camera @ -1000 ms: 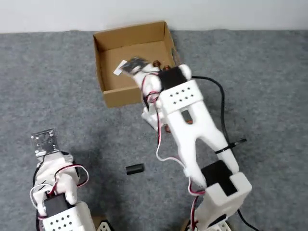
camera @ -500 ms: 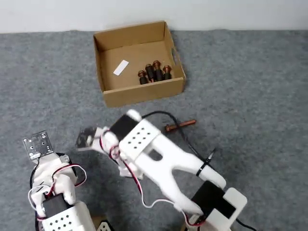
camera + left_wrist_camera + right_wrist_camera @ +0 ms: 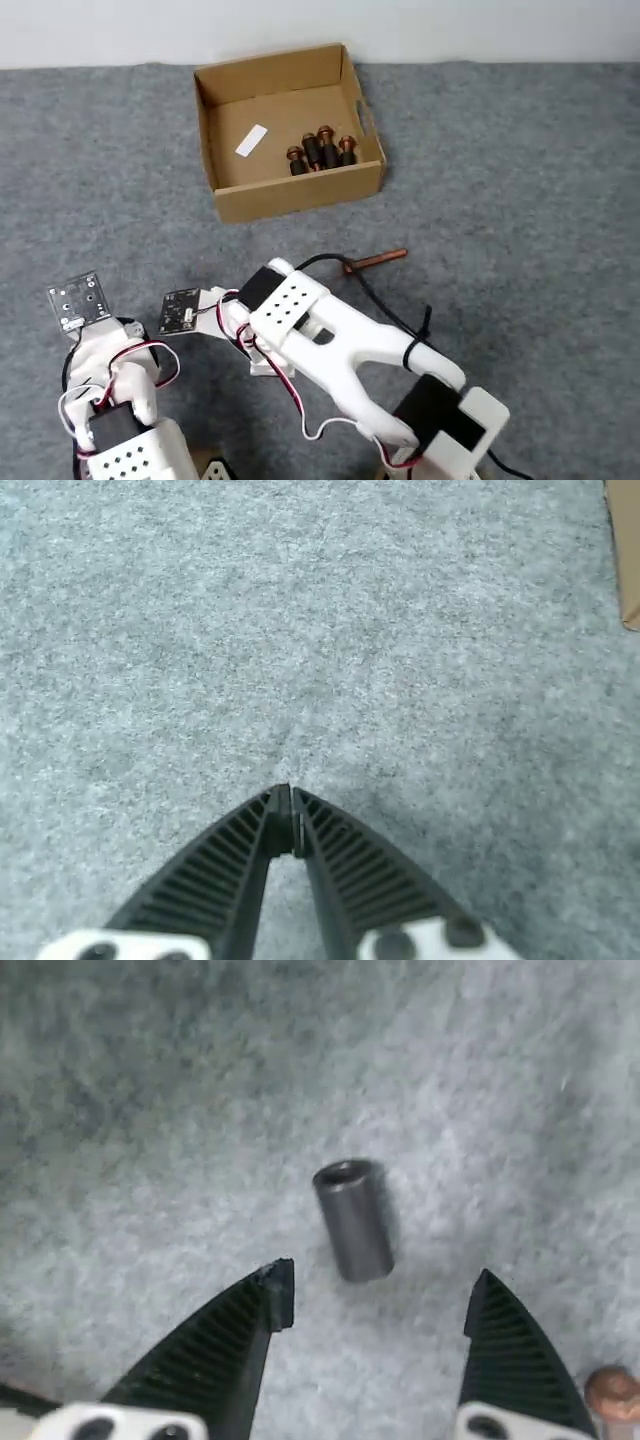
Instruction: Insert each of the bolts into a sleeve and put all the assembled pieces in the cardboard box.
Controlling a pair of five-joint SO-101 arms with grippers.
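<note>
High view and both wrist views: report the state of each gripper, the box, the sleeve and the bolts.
Left gripper: shut, empty.
Right gripper: open, above the sleeve without touching it.
Sleeve: lying on its side, no bolt in it.
Loose bolt: lying flat, not in a sleeve.
Cardboard box: open-topped, holding assembled pieces.

Dark grey sleeve (image 3: 353,1222), copper bolt (image 3: 376,260)
</note>
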